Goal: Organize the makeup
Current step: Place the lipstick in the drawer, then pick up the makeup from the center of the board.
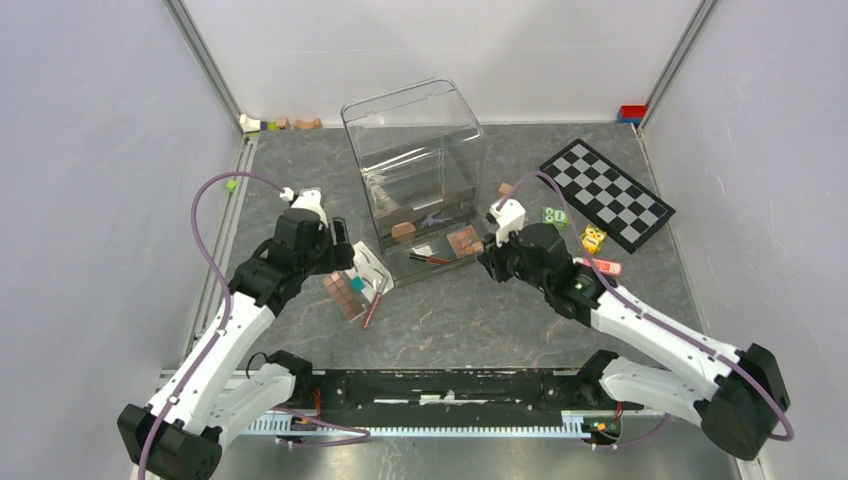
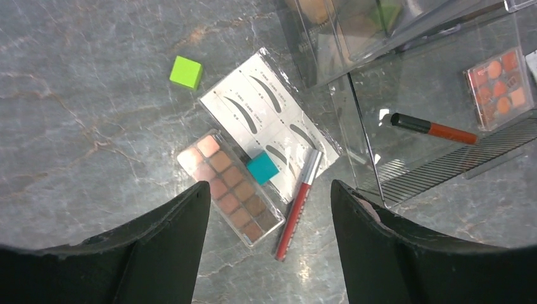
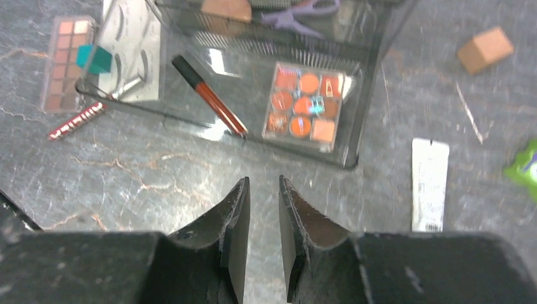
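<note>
My left gripper [image 2: 269, 190] hangs open, with nothing in it, over makeup lying on the table. Below it are a brown eyeshadow palette [image 2: 229, 188], a white eyebrow card [image 2: 269, 120] and a red pencil [image 2: 299, 202]. A clear organizer [image 1: 413, 170] has a low front tray. That tray holds an orange palette [image 3: 307, 104] and an orange-and-black pencil [image 3: 209, 95]. Lilac scissors [image 3: 301, 9] lie deeper inside. My right gripper [image 3: 263, 183] hovers just in front of the tray, its jaws a narrow gap apart and empty. A white tube [image 3: 429, 183] lies to its right.
A teal cube [image 2: 261, 168] rests on the palette and card, and a green cube [image 2: 186, 71] lies beyond. A brown cube [image 3: 484, 49] and a green toy [image 3: 524, 166] lie right of the organizer. The checkerboard [image 1: 605, 195] is at back right, with a yellow toy [image 1: 593, 240] beside it.
</note>
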Available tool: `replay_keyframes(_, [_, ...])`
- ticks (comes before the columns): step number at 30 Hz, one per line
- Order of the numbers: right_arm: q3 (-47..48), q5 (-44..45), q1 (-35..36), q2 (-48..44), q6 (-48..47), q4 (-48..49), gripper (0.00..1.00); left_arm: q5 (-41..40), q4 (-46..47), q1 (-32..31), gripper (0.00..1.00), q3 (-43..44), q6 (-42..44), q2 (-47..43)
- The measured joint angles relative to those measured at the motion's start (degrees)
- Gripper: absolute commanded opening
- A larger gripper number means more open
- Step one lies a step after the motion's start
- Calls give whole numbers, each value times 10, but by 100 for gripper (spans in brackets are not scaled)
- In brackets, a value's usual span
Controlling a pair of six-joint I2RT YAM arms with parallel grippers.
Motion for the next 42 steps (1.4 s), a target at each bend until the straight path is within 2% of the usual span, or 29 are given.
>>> replay_keyframes(6, [-66,15,0,-80,54,-39,31,28,13,0,67,-60,-75,-21])
replay_keyframes(10, [-95,20,0,-120,68,-57,32,50,28,-8,66,-113,-101,-17])
replay_keyframes(18, [-131,24,0,-164,90,-78,33,49,95,-120,63,-173,-140,12])
replay_keyframes(20, [-132,24,0,-166,91,-81,33,40,104,-134,63,-173,-148,19])
replay_keyframes(22, [-133,24,0,-172,93,-84,33,20,106,-139,67,-173,-159,21])
replay_keyframes(25, [-133,25,0,-180,95,-88,33,-34,87,-139,80,-173,-190,15])
replay_keyframes(30, [-137,28,0,-193,97,-92,34,-131,14,-129,89,-171,-261,-29])
replay_keyframes(35, [-140,29,0,-193,97,-101,34,-165,-26,-105,84,-165,-312,-9])
replay_keyframes(42, [-148,29,0,-192,97,-105,35,-159,-38,-58,79,-164,-340,42])
